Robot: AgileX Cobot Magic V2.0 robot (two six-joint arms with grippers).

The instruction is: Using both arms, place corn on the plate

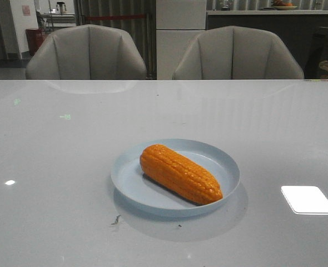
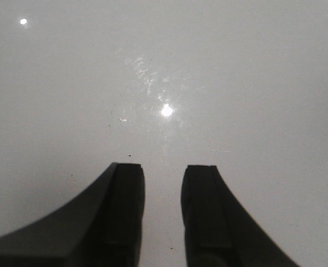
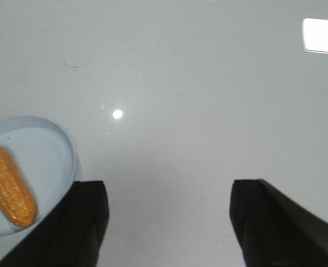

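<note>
Lying on plate [image 3: 47,144], corn [image 3: 8,183], beside open right tool [image 3: 167,222]

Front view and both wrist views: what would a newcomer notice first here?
The orange corn cob catches the eye first: it lies diagonally inside the pale blue plate, near the middle of the glossy grey table. Next come the two black end effectors, each empty above bare table: the left end effector slightly open, the right end effector wide open beside the plate.
</note>
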